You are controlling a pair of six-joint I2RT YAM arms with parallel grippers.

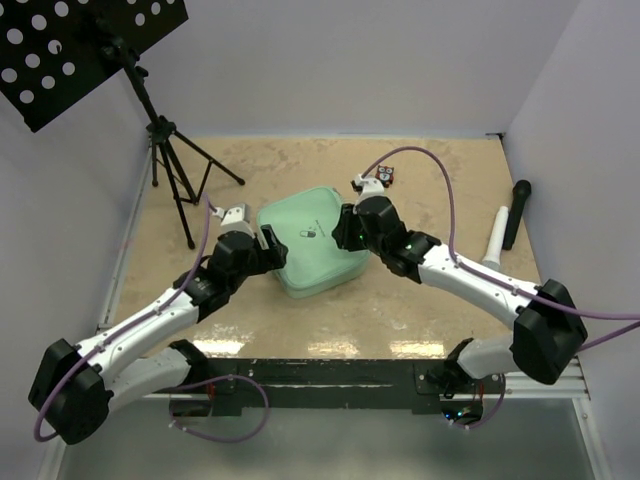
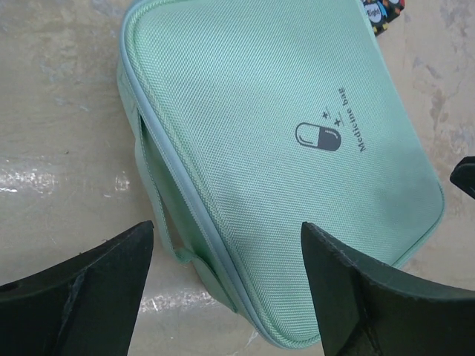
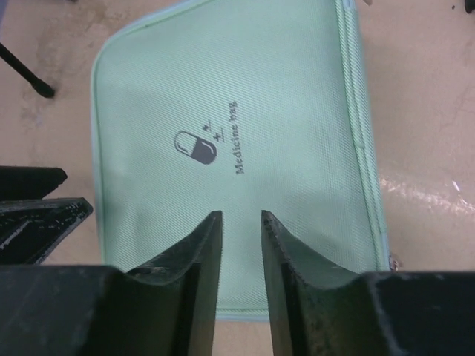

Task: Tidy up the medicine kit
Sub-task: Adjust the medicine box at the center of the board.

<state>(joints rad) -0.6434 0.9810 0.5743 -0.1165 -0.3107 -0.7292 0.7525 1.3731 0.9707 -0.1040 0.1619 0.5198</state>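
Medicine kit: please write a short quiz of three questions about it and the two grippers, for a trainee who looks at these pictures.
1. True or false: the medicine kit lies with its lid closed.
2. Compare the left gripper and the right gripper. Whose jaws stand wider apart? A: the left. B: the right. C: both the same.
3. Fill in: beside the words "Medicine bag", the mark on the lid shows a ____.

Key: 1 true; 2 A; 3 capsule.
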